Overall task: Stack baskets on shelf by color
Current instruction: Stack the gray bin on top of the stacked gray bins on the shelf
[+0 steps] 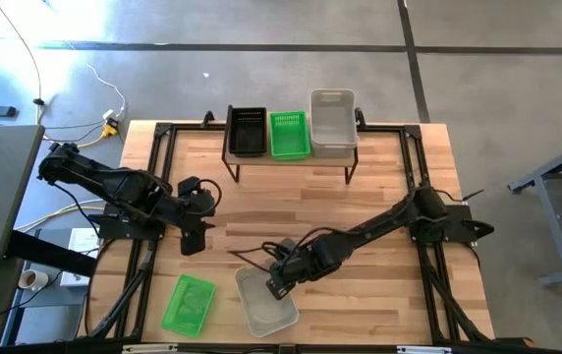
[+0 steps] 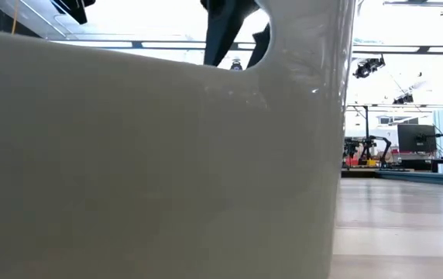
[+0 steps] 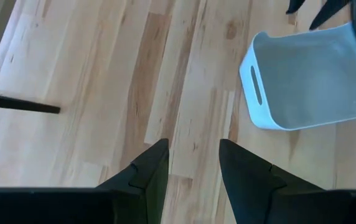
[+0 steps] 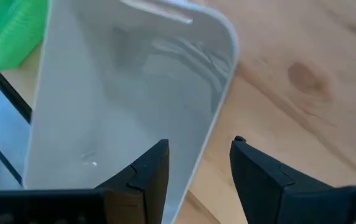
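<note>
The right gripper is hovering at the near front of the table, jaws spread, straddling the rim of a whitish-clear basket; in the right wrist view one finger is sitting inside the wall and the other outside, which reads as the set-up for a rim pinch, not yet closed. That basket is lying on the tabletop, just beside a green basket at the front left. The shelf is standing at the far edge, carrying a black basket, a green one and a whitish stack side by side, one colour per slot, so the clear basket probably belongs on the right-hand pile. The left gripper is waiting mid-left over bare wood, fingers apart, holding nothing, likely keeping clear of the right arm's path.
</note>
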Controlling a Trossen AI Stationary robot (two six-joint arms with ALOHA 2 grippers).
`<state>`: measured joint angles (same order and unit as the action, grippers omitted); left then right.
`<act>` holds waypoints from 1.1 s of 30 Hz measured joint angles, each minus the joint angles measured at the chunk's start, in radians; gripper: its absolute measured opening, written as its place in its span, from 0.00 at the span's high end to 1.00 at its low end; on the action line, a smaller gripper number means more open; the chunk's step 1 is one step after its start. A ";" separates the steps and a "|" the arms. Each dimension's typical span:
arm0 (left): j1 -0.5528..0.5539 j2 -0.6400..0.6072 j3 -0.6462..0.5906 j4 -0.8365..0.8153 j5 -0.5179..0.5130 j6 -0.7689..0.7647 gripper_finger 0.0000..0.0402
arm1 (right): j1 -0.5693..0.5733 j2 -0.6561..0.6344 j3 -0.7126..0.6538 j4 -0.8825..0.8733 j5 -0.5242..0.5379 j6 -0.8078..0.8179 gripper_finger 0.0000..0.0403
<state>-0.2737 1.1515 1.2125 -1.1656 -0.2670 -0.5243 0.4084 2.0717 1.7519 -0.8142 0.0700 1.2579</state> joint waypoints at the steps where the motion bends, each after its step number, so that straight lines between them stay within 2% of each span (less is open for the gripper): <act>1: -0.003 0.000 0.000 0.000 -0.003 0.000 0.67 | 0.002 0.011 0.000 0.009 0.000 0.000 0.62; 11: -0.004 0.000 0.000 -0.001 -0.006 0.001 0.67 | 0.018 0.098 0.001 0.030 -0.002 0.026 0.62; 16: -0.004 0.000 0.000 -0.002 -0.006 0.003 0.67 | 0.018 0.145 0.001 0.045 -0.045 0.046 0.63; 20: -0.004 0.000 0.000 -0.004 -0.006 0.004 0.67 | 0.018 0.159 0.001 0.053 -0.065 0.047 0.73; 26: -0.004 0.000 0.000 -0.005 -0.006 0.004 0.67 | 0.017 0.164 0.001 0.048 -0.065 0.052 0.98; 33: -0.004 0.000 0.000 -0.006 -0.006 0.004 0.67 | 0.017 0.148 0.001 0.045 -0.069 0.053 0.99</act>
<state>-0.2779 1.1519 1.2125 -1.1713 -0.2731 -0.5201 0.4255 2.2198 1.7531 -0.7692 0.0012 1.3109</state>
